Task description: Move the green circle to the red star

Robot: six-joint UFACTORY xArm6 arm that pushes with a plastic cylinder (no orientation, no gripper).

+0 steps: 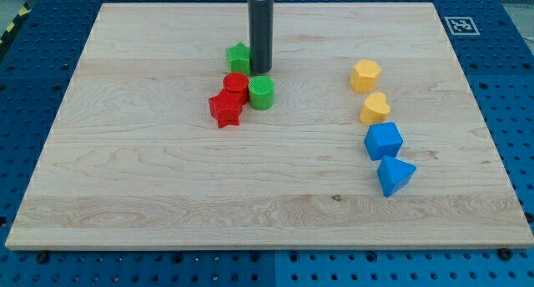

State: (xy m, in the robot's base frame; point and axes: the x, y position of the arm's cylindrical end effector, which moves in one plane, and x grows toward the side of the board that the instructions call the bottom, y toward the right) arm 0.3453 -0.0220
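A green circle (261, 93) sits upper left of the frame's centre on a pale wooden board (167, 203). It touches a red cylinder (235, 86) on its left, and the red star (225, 109) lies just below and left of that, close to the green circle but with the red cylinder partly between them. A green star (239, 56) sits just above the cluster. My tip (261, 71) rests on the board right beside the green star, just above the green circle; it is a plain rod, holding nothing.

Well apart, on the right half, a column runs downward: a yellow hexagon-like block (365, 75), a yellow rounded block (375, 108), a blue cube-like block (383, 141) and a blue triangular block (394, 175).

Open wood stretches across the lower half, the left side and the middle strip. The board's edges meet a blue perforated table (509, 87).
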